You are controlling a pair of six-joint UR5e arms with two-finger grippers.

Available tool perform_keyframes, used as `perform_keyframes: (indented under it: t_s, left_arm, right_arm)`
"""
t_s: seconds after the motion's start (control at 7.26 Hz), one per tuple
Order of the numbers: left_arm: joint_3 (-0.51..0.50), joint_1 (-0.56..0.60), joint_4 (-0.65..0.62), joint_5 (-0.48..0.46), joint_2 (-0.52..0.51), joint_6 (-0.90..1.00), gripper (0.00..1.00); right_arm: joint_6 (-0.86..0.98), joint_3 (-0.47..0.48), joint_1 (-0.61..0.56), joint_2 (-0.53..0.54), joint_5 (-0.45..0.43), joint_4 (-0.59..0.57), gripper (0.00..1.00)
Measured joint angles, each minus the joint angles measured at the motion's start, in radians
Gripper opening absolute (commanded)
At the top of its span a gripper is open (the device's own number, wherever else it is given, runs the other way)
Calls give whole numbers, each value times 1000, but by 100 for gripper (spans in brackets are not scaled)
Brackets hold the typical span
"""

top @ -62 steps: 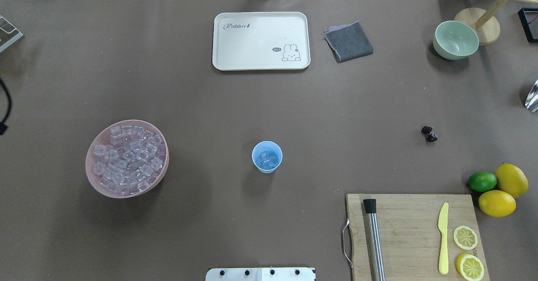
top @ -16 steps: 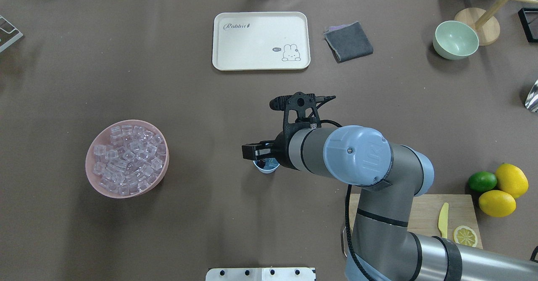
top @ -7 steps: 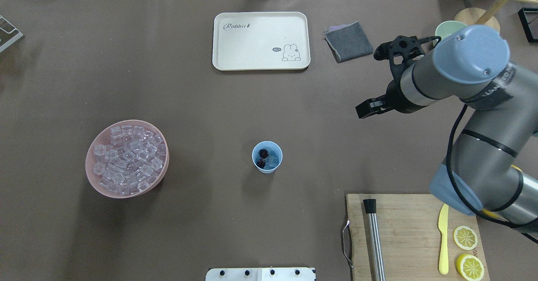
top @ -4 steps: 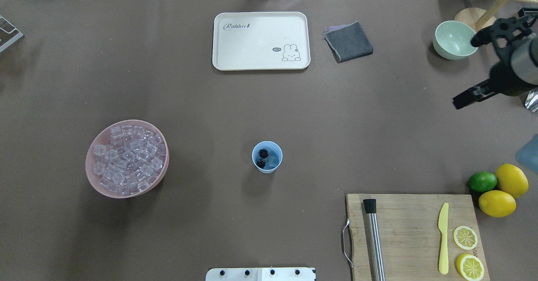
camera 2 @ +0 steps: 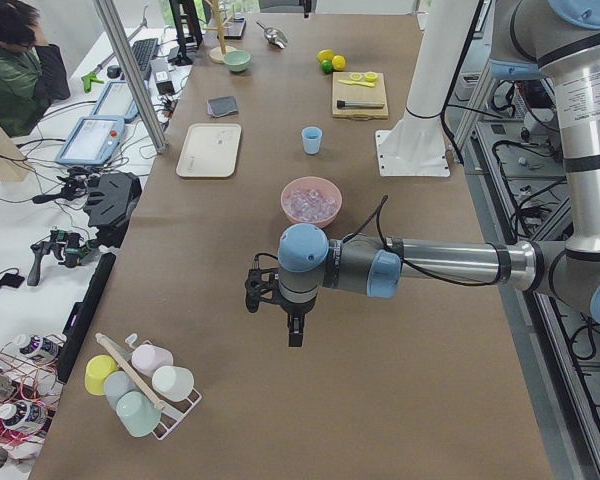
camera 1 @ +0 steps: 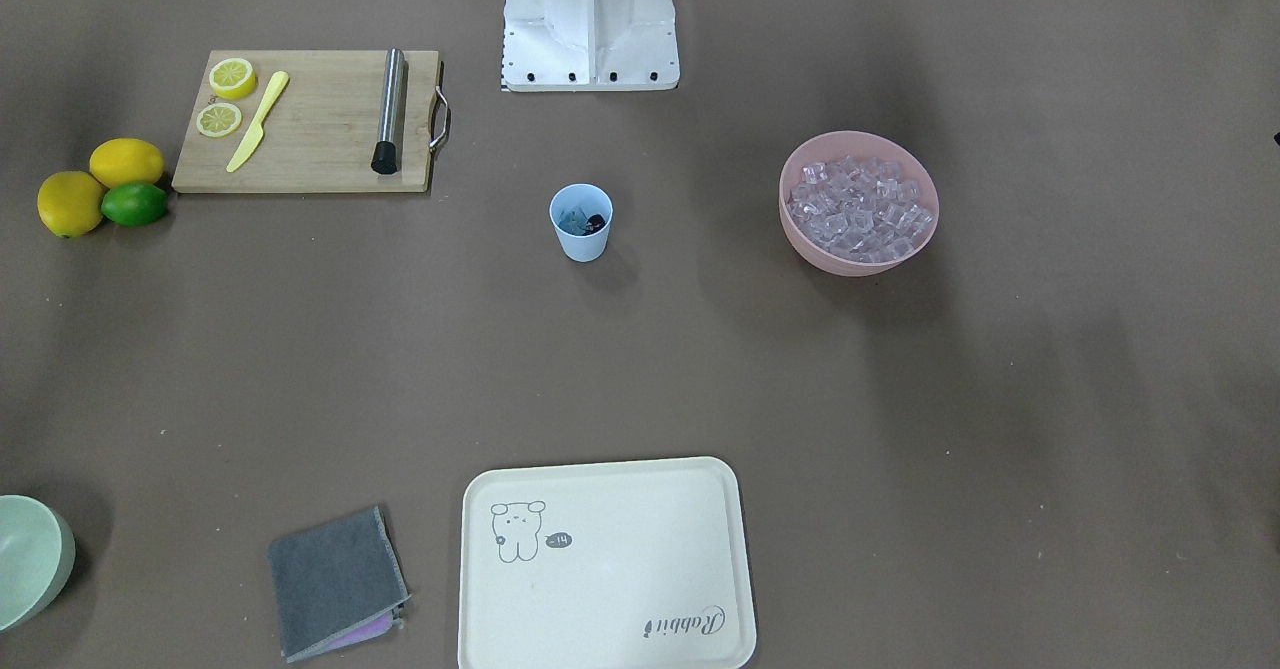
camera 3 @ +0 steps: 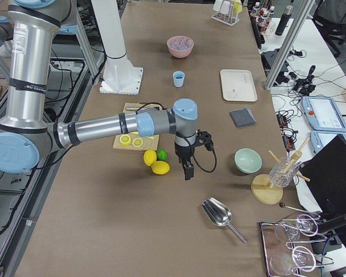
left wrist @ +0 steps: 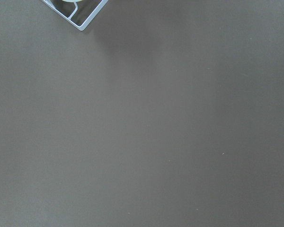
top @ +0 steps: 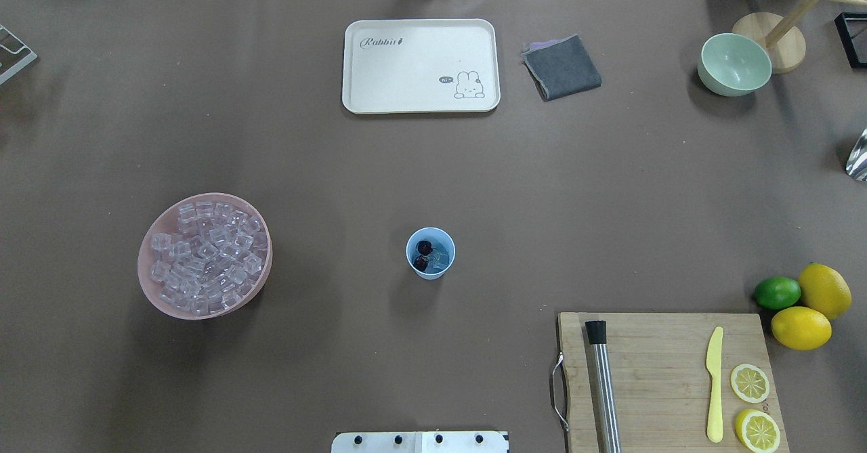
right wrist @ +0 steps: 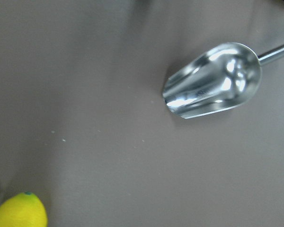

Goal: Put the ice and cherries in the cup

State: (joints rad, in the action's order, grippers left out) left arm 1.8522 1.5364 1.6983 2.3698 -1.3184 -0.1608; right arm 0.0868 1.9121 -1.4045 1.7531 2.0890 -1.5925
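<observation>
A: Where do we find the cup?

B: The cup (top: 430, 253) stands upright near the middle of the counter (top: 433, 168). In it we see the cherries (top: 423, 254) — a dark cluster on the side toward the pink bowl — lying against the ice (top: 440, 259).

A: And the other cubes?

B: They are heaped in the pink bowl (top: 203, 315), well apart from the cup on the robot's left.

A: What do we have on the other side?

B: A cutting board (top: 664, 378) carrying a steel rod (top: 603, 385), a yellow knife (top: 714, 385) and two lemon slices (top: 750, 382). Just beside its far corner sit a lime (top: 777, 292) and two lemons (top: 823, 290), touching one another. Across the counter lie a cream tray (top: 420, 67), a folded grey cloth (top: 562, 67) and a pale green bowl (top: 735, 66).

A: Can we say how the hands stand?

B: Yes. The left hand (camera 2: 293, 330) hangs over bare counter past the pink bowl, toward the counter's end. The right hand (camera 3: 188, 171) points down just beside the lemons, with a metal scoop (right wrist: 213, 80) near. We see both only from the side views, so we cannot tell whether either is released or clenched. Both are well apart from the cup.
</observation>
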Motion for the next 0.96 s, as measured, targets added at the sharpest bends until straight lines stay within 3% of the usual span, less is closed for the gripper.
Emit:
perform_keyframes:
  t_s: [0.28,0.69,0.96]
  left_arm:
    - [-2,-1,0,0,-1,0,98]
    - [-4,0,0,0,1,0,98]
    - [-6,-1,0,0,2,0,98]
  right_arm:
    - [106,-51,-97,-13,45,-15,100]
    - [126,-57,-174,-84,161,-207,100]
    - [121,-64,-197,-86,207,-229,100]
